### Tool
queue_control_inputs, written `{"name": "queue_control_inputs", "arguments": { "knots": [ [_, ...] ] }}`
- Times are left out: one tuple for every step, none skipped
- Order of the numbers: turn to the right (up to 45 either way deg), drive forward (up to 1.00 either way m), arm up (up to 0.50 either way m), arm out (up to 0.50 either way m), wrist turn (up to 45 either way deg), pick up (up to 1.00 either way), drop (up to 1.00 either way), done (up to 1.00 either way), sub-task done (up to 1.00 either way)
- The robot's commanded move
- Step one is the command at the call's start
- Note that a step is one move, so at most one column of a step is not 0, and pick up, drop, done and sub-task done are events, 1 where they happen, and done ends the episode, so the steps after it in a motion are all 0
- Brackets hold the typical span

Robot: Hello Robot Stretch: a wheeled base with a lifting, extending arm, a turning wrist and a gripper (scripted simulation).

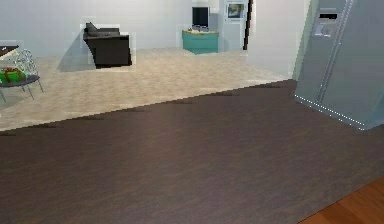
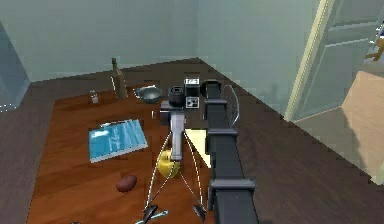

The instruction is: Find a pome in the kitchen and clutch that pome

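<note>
Forward view's showing dark wood-plank floor (image 1: 200,150) meeting pale tile, plus a smooth grey fridge (image 1: 345,55). In the arm side view the gripper (image 2: 175,185) is hanging over a wooden table (image 2: 70,180), and I can't tell if it's gripping anything. A roundish reddish-brown lump (image 2: 127,183), maybe a potato, is lying just left of it.

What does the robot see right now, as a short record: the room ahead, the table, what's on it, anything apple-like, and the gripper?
ahead: fridge at the forward view's right; armchair and teal cabinet across the pale tiles
table: wooden table, arm side view
on it: bottle, bowl, blue book, yellow apple
pome candidate: yellow apple by the gripper
gripper: gripper seen against the tabletop; cannot tell whether it holds anything
</note>
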Motion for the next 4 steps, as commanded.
{"name": "queue_control_inputs", "arguments": {
  "knots": [
    [0.0,0.00,0.00,0.00,45.0,0.00,0.00,0.00,0.00],
    [0.0,0.00,0.00,0.00,45.0,0.00,0.00,0.00,0.00],
    [0.0,0.00,0.00,0.00,45.0,0.00,0.00,0.00,0.00],
    [0.0,0.00,0.00,0.00,21.0,0.00,0.00,0.00,0.00]
  ]
}}
